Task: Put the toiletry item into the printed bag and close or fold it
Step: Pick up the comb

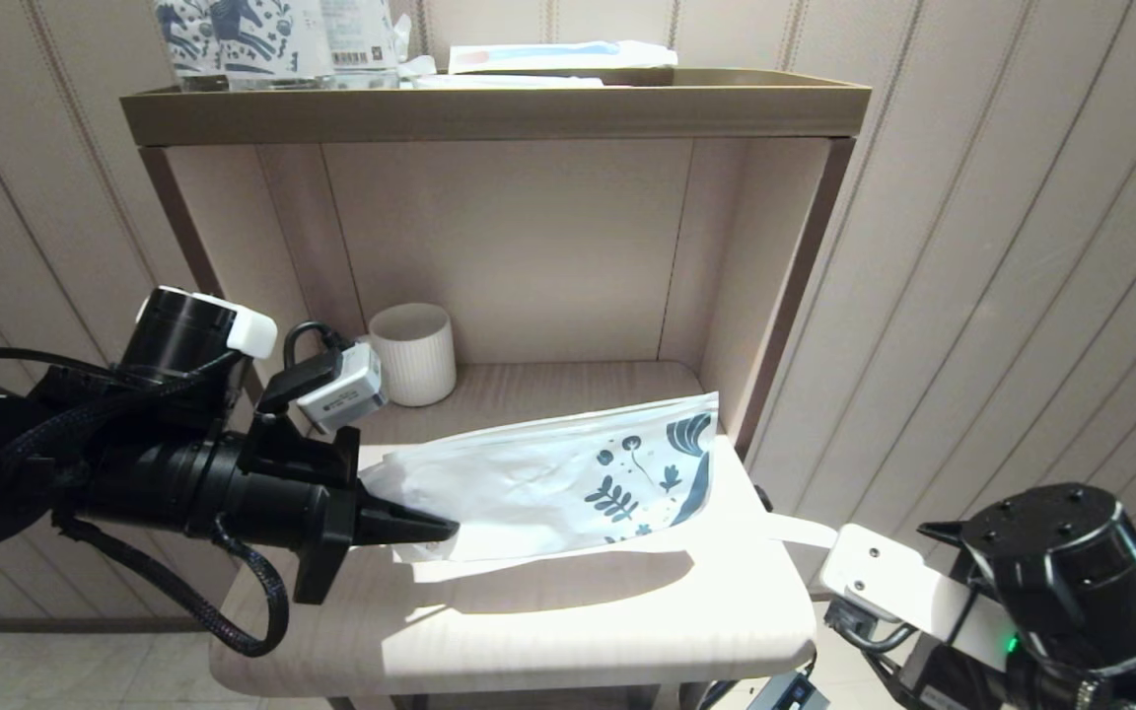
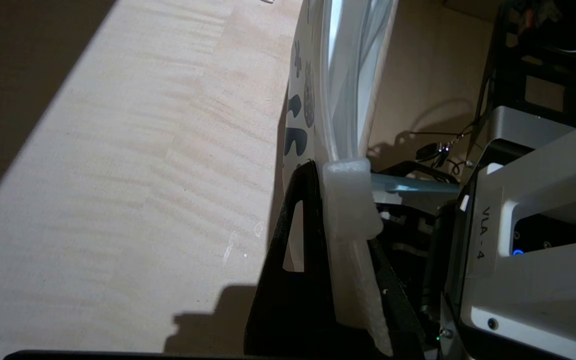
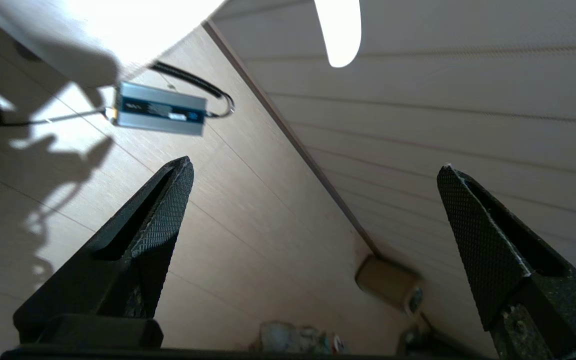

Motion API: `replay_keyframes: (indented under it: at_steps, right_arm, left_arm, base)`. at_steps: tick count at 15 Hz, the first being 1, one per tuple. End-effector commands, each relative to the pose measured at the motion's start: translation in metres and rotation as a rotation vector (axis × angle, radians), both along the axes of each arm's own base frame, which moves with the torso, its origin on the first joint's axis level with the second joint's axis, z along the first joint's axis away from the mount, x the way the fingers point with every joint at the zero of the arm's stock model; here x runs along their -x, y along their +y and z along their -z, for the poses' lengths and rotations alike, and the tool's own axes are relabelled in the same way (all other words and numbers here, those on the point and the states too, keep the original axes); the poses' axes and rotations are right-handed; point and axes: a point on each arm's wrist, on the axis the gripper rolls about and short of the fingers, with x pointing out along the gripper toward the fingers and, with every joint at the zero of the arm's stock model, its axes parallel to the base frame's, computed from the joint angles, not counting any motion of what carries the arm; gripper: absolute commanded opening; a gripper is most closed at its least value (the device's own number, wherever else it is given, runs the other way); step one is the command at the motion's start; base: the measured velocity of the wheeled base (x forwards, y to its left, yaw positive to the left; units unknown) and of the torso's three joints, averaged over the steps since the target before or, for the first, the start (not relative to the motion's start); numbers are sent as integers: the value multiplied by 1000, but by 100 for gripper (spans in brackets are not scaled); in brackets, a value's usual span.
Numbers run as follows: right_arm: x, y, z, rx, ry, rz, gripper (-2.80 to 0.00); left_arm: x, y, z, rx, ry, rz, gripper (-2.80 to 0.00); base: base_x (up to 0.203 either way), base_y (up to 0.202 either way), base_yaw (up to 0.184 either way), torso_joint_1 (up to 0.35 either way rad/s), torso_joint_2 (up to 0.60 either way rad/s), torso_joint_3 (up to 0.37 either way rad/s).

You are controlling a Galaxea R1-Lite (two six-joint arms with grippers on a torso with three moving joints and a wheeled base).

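A: head cam sits high, looks forward and down at the shelf unit [image 1: 489, 108], both arms at the near corners.

B: left wrist cam rides right up against the printed bag [image 2: 340, 75], skimming the tabletop [image 2: 133, 165] the head view shares. Right wrist cam looks off the right side, at floor and wall.

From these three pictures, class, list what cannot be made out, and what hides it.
- Right arm behind the gripper: out of the head view, cut by the lower right edge.
- Packs on the shelf's top tray: cut by the head view's upper edge.
- Contents of the printed bag pinched by the left gripper: its white wall hides them.
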Motion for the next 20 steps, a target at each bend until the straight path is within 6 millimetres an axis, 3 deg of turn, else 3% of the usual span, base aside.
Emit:
replay_keyframes:
  at_steps: [1, 10, 14, 17, 20]
  right_arm:
    - [-3, 3, 7, 64, 7, 27, 0]
    - [-15, 13, 10, 70, 5, 29, 0]
    - [-21, 15, -3, -53, -151, 41, 0]
    - [-19, 6, 9, -87, -191, 74, 0]
    - [-13, 0, -25, -295, -382, 110, 0]
  left_arm:
    - [0, 0, 1, 2, 2, 5, -280]
    - [-2, -1, 2, -1, 4, 5, -280]
    - [-3, -1, 3, -2, 9, 4, -280]
    - [-2, -1, 4, -3, 10, 4, -280]
    - [-4, -2, 5, -5, 16, 4, -280]
  base:
    - [0, 0, 0, 0, 0, 0]
    - [0, 0, 0, 0, 0, 0]
    - [0, 0, 0, 0, 0, 0]
    - [0, 0, 0, 0, 0, 0]
    - [0, 0, 0, 0, 0, 0]
